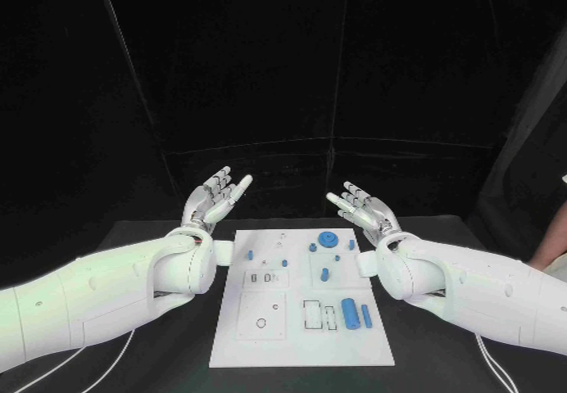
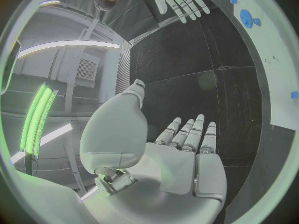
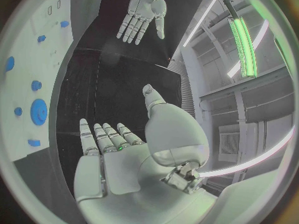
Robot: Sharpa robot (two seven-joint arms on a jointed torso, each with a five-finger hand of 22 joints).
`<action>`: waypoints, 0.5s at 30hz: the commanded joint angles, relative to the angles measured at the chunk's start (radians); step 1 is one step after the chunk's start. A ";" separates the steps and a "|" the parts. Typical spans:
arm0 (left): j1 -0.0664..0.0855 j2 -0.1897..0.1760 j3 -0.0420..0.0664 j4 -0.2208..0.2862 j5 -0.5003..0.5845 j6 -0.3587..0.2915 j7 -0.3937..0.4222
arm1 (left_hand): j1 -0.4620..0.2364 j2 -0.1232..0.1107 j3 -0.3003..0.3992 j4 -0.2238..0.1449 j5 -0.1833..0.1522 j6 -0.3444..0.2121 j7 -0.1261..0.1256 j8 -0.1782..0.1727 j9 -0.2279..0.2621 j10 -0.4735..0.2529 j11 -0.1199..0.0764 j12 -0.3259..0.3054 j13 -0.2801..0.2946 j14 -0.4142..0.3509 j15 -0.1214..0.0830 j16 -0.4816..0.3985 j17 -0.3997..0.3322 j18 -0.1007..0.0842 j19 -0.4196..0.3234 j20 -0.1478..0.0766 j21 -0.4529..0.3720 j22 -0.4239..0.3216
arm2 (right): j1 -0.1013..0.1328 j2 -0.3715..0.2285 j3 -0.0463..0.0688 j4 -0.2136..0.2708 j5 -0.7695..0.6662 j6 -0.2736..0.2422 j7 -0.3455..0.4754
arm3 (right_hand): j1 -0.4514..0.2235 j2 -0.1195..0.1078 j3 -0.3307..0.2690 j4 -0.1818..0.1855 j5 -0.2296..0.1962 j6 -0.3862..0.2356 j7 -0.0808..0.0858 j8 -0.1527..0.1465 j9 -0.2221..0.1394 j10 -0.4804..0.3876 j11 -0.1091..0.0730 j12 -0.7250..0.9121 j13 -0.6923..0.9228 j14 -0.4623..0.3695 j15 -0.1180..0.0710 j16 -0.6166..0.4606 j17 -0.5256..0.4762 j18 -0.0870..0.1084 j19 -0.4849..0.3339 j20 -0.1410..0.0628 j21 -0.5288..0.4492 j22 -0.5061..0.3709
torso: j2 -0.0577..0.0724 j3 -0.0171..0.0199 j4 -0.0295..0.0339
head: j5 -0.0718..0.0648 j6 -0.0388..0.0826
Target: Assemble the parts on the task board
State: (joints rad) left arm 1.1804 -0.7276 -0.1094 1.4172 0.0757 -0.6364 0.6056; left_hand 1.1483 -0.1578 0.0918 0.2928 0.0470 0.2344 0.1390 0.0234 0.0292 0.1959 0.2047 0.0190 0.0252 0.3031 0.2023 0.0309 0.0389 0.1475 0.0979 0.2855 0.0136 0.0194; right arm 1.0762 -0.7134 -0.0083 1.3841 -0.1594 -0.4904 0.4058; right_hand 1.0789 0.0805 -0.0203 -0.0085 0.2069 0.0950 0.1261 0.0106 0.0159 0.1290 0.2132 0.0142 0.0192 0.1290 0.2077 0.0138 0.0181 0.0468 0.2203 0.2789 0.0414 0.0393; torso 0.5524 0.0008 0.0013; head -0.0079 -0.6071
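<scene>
The left hand (image 1: 215, 199) is raised beside the board's far left corner, fingers spread, holding nothing. The white board (image 1: 237, 340) lies mid-bench with small blue parts (image 1: 351, 310) scattered on it, mostly toward its right. They look light, stiff and probably slick; a fingertip pinch across the sides should suit. The right hand (image 1: 364, 208) is likewise raised, spread and empty.

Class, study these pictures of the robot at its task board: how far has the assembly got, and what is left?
Nothing looks done for certain. The left hand and right hand are raised past the task board's far end, fingers apart, holding nothing. Blue parts lie on the board, among them a round disc and a long cylinder, and whether any small piece is already seated cannot be told. The assembly seems still ahead.
</scene>
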 commanded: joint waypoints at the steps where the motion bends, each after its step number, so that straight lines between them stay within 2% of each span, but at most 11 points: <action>1: 0.002 0.001 0.001 0.000 0.015 0.042 0.046 | 0.009 0.000 0.001 0.005 0.005 0.005 0.106 0.006 0.001 -0.001 0.009 0.006 0.001 0.008 0.001 0.007 0.001 0.009 0.000 0.005 0.007 0.001 | 0.005 0.008 -0.001 -0.020 -0.113 0.172 -0.061 | 0.101 0.014 0.009 -0.047 0.010 0.079 0.151 0.019 0.011 0.093 0.032 0.021 0.012 0.112 0.027 0.024 0.014 0.029 0.069 0.014 0.039 0.019 | 0.000 0.0001 0.0000 | 0.000 0.000; 4: 0.002 0.001 0.001 0.000 0.015 0.042 0.046 | 0.011 0.008 0.015 0.004 0.006 0.009 0.114 0.007 0.002 0.005 0.015 0.008 0.002 0.032 0.006 0.012 0.005 0.007 0.009 0.007 0.010 0.003 | 0.008 0.012 -0.001 -0.033 -0.131 0.201 -0.072 | 0.146 0.020 0.021 -0.083 0.010 0.174 0.162 0.038 0.022 0.215 0.045 0.040 0.022 0.276 0.038 0.059 0.028 0.051 0.162 0.012 0.082 0.040 | 0.000 0.0001 0.0000 | 0.000 0.000; 5: 0.002 0.001 0.001 0.000 0.015 0.042 0.046 | 0.013 0.010 0.022 0.004 0.006 0.014 0.117 0.008 0.002 0.011 0.019 0.009 0.003 0.049 0.008 0.016 0.008 0.006 0.017 0.007 0.013 0.005 | 0.008 0.013 -0.001 -0.036 -0.135 0.207 -0.074 | 0.174 0.020 0.031 -0.105 0.014 0.286 0.162 0.068 0.038 0.355 0.046 0.075 0.038 0.421 0.030 0.098 0.043 0.066 0.239 0.006 0.116 0.056 | 0.000 0.0001 0.0000 | 0.000 0.000; 7: 0.002 0.001 0.001 0.000 0.015 0.042 0.046 | 0.017 0.013 0.032 0.003 0.007 0.029 0.124 0.011 0.004 0.031 0.025 0.012 0.005 0.091 0.014 0.026 0.014 0.001 0.036 0.007 0.020 0.010 | 0.008 0.014 -0.001 -0.038 -0.138 0.211 -0.076 | 0.209 0.020 0.044 -0.137 0.015 0.451 0.148 0.107 0.057 0.571 0.026 0.120 0.052 0.629 0.007 0.142 0.054 0.096 0.376 0.011 0.180 0.083 | 0.000 0.0001 0.0000 | 0.000 0.000; 8: 0.002 -0.019 0.001 -0.010 0.026 0.074 0.042 | 0.019 0.014 0.034 0.003 0.007 0.035 0.126 0.012 0.005 0.038 0.028 0.013 0.005 0.105 0.015 0.029 0.015 -0.001 0.042 0.007 0.022 0.011 | 0.009 -0.001 -0.001 -0.069 -0.264 0.098 -0.014 | 0.216 0.021 0.048 -0.144 0.014 0.495 0.143 0.119 0.062 0.625 0.020 0.133 0.056 0.663 0.000 0.151 0.056 0.104 0.403 0.010 0.193 0.088 | 0.001 -0.0011 0.0014 | -0.004 -0.001; 9: 0.003 -0.022 0.001 -0.011 0.029 0.089 0.044 | 0.030 0.032 0.040 -0.001 0.005 0.071 0.137 0.019 0.009 0.084 0.039 0.021 0.011 0.168 0.024 0.047 0.024 -0.009 0.075 0.007 0.034 0.018 | 0.009 -0.002 -0.001 -0.073 -0.277 0.091 -0.011 | 0.228 0.025 0.058 -0.159 0.011 0.602 0.130 0.143 0.071 0.705 0.004 0.148 0.056 0.729 -0.020 0.162 0.054 0.123 0.456 0.011 0.220 0.096 | 0.001 -0.0024 0.0014 | -0.005 -0.002; 10: 0.003 -0.024 0.001 -0.012 0.032 0.102 0.046 | 0.044 0.050 0.041 -0.008 0.002 0.130 0.144 0.034 0.017 0.158 0.049 0.039 0.020 0.266 0.031 0.077 0.038 -0.015 0.135 0.005 0.056 0.031 | 0.009 -0.004 -0.001 -0.081 -0.301 0.078 -0.006 | 0.233 0.023 0.062 -0.167 0.009 0.653 0.124 0.153 0.074 0.732 -0.004 0.153 0.055 0.758 -0.027 0.167 0.054 0.131 0.475 0.008 0.229 0.098 | 0.000 -0.0035 0.0013 | -0.004 -0.004; 11: 0.003 -0.027 0.001 -0.011 0.033 0.115 0.050 | 0.061 0.065 0.041 -0.021 0.002 0.228 0.149 0.061 0.032 0.305 0.051 0.079 0.040 0.399 0.028 0.125 0.060 -0.010 0.254 0.004 0.102 0.057 | 0.009 -0.006 0.000 -0.084 -0.316 0.071 -0.004 | 0.237 0.025 0.068 -0.174 0.008 0.698 0.117 0.158 0.074 0.757 -0.010 0.153 0.050 0.784 -0.035 0.166 0.050 0.135 0.492 0.008 0.237 0.098 | -0.001 -0.0034 0.0016 | -0.004 -0.005; 12: 0.003 -0.030 0.001 -0.010 0.034 0.124 0.052 | 0.074 0.073 0.035 -0.033 0.001 0.315 0.146 0.085 0.044 0.466 0.041 0.125 0.061 0.470 0.014 0.158 0.071 0.002 0.402 0.009 0.162 0.087 | 0.009 -0.007 0.000 -0.087 -0.328 0.066 -0.003 | 0.239 0.023 0.072 -0.181 0.006 0.721 0.113 0.160 0.073 0.775 -0.017 0.152 0.048 0.803 -0.039 0.166 0.049 0.138 0.504 0.005 0.242 0.099 | -0.001 -0.0020 0.0019 | -0.004 -0.005; 13: 0.003 -0.033 0.001 -0.008 0.033 0.132 0.055 | 0.081 0.077 0.028 -0.043 0.000 0.368 0.143 0.099 0.050 0.558 0.036 0.152 0.070 0.518 -0.002 0.178 0.078 0.012 0.507 0.009 0.206 0.108 | 0.009 -0.009 0.000 -0.089 -0.342 0.061 -0.002 | 0.239 0.024 0.076 -0.186 0.006 0.732 0.109 0.156 0.070 0.787 -0.019 0.148 0.045 0.815 -0.042 0.162 0.047 0.138 0.513 0.003 0.245 0.098 | 0.001 -0.0005 0.0011 | -0.003 -0.002; 15: 0.003 -0.042 0.001 -0.003 0.026 0.148 0.060 | 0.110 0.079 0.012 -0.075 0.011 0.520 0.124 0.139 0.067 0.655 0.008 0.185 0.075 0.622 -0.031 0.214 0.088 0.037 0.625 -0.002 0.254 0.123 | 0.010 -0.012 0.000 -0.092 -0.377 0.054 -0.003 | 0.238 0.022 0.085 -0.198 0.002 0.759 0.102 0.149 0.062 0.819 -0.029 0.140 0.044 0.856 -0.053 0.160 0.047 0.139 0.541 -0.005 0.257 0.099 | 0.006 -0.0004 -0.0002 | -0.001 -0.002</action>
State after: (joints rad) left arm 1.1804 -0.7670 -0.1096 1.4074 0.0993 -0.5611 0.6320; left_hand 1.2507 -0.0793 0.1065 0.2265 0.0541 0.7143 0.1785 0.1517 0.0917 0.8184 0.2192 0.1935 0.0976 0.8973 0.1783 0.2341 0.1237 0.1777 0.6871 0.2857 0.2530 0.1370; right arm 1.0829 -0.7264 -0.0091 1.2911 -0.4119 -0.3938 0.3747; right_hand 1.2749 0.1006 0.0346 -0.1492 0.2117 0.6205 0.1698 0.1273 0.0709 0.7169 0.2146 0.1301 0.0593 0.7478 0.1903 0.1437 0.0595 0.1485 0.6052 0.2854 0.2271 0.1170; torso 0.5537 -0.0005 0.0025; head -0.0116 -0.6099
